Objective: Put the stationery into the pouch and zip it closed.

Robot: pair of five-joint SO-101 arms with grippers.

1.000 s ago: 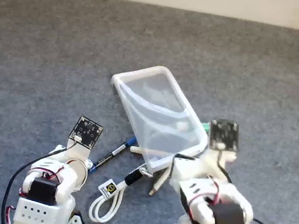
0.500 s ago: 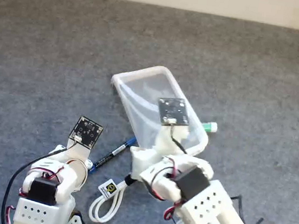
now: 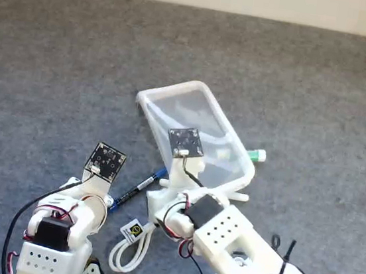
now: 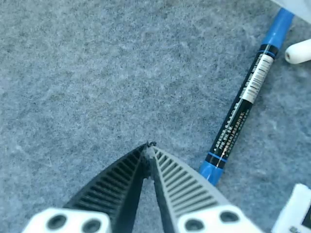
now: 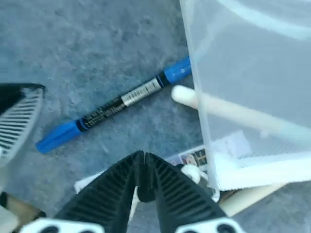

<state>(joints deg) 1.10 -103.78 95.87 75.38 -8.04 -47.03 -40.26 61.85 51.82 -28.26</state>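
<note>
1. Where the right gripper [image 5: 144,154] hangs low over the grey carpet [image 3: 58,61], its ribbed jaws are pressed together tip to tip and hold nothing.
2. Just beyond those tips lies a printed label [image 5: 189,158], close against the near corner of the pouch [image 5: 252,63].
3. Farther out, the blue pen [image 5: 116,107] lies flat on the carpet, apart from the gripper, with one end just beside the pouch's edge.
4. A white stick [image 5: 184,95] shows its rounded end at that same edge, near the pen's tip. The rest of it is seen through the mesh, and I cannot tell whether it lies inside the pouch or under it.
5. In the high view the translucent pouch lies flat in the middle of the carpet, and the right arm reaches over its near corner.
6. The left gripper [image 4: 149,145] is also closed and empty. Its tips sit over bare carpet, just beside the pen's near end and not touching it.
7. In the high view, a coiled white cable [image 3: 125,253] lies between the two arm bases.
8. A green-capped marker [image 3: 255,155] lies at the pouch's far right edge.
</note>
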